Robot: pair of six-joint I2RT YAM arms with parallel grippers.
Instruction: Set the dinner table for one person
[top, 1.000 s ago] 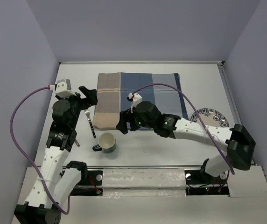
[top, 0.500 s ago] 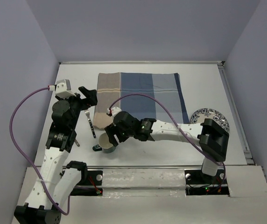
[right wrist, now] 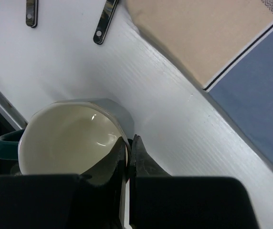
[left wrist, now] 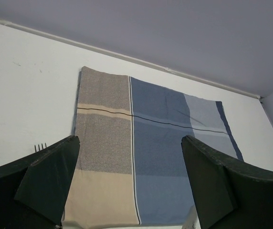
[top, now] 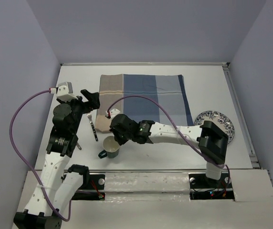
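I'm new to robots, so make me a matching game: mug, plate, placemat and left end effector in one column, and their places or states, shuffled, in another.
Things:
1. mug
2. plate
3. placemat
4. left end effector

Places or states:
A. open, holding nothing
B. pinched at its rim by the right end effector
C. by the dinner table's right edge
D. spread flat at the far middle

Pairs: 1-B, 2-C, 3-D, 4-A
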